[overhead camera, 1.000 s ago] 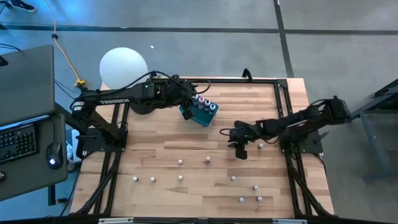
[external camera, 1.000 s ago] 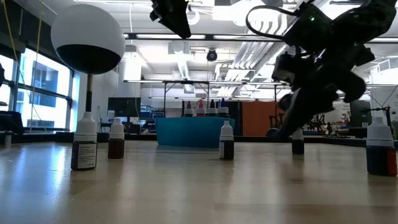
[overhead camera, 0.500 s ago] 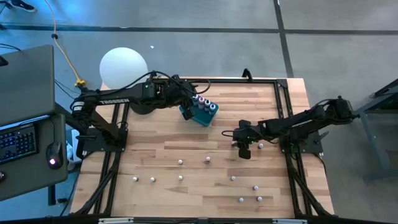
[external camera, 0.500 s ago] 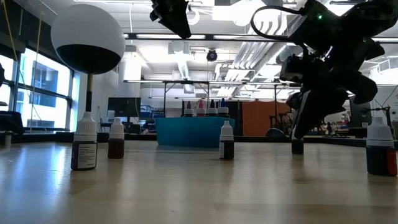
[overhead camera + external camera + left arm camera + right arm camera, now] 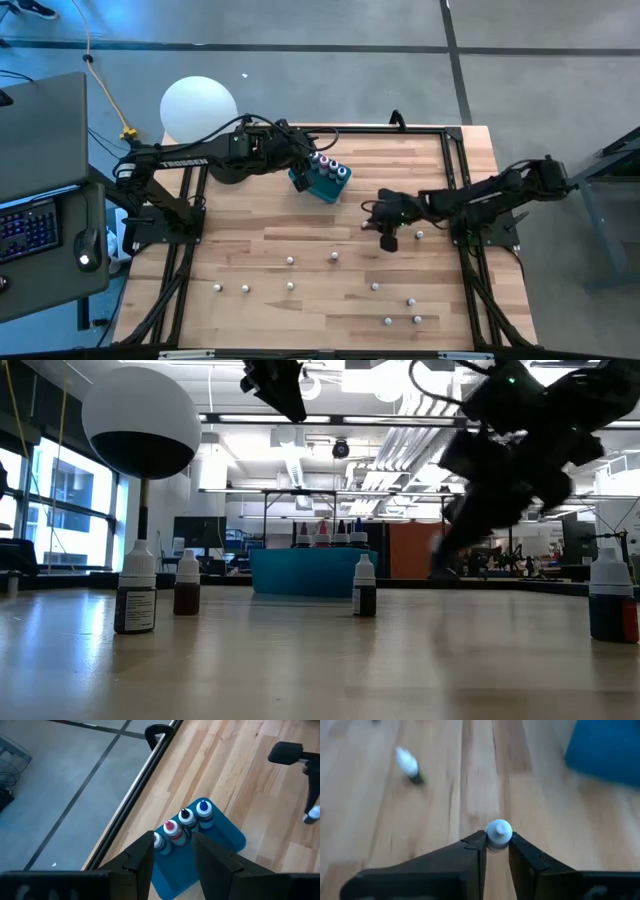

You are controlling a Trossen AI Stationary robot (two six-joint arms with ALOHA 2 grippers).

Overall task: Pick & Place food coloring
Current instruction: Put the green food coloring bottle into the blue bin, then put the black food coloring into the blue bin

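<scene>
Right gripper: its two dark fingers are clamped on the white cap of one small food coloring bottle, seen end-on in the right wrist view, with wood planks beneath.
Right gripper, from above: it sits right of the table's centre, at the end of the arm reaching in from the right edge; the white cap of the bottle it holds shows at its left side.
Left gripper: fingers apart with nothing between them, poised directly above the teal tub.
Left gripper, from above: it is at the tub's left edge, near the far side of the table.
Tub contents: the left wrist view shows four bottles standing in a row inside, with caps reading white, pink, dark and blue; the low view shows the same row as small tips above the tub's rim.
Loose bottles: the high view shows white-capped bottles scattered over the near half of the wooden table, among them one at and one at.
Low view only: dark-bodied bottles stand upright, the nearest at left, another mid-table, one at the right edge; their labels are too small to read.
Writing: white lettering on the left arm appears to read "TROSSEN".
Off the table: a big white ball sits beyond the far left corner.
</scene>
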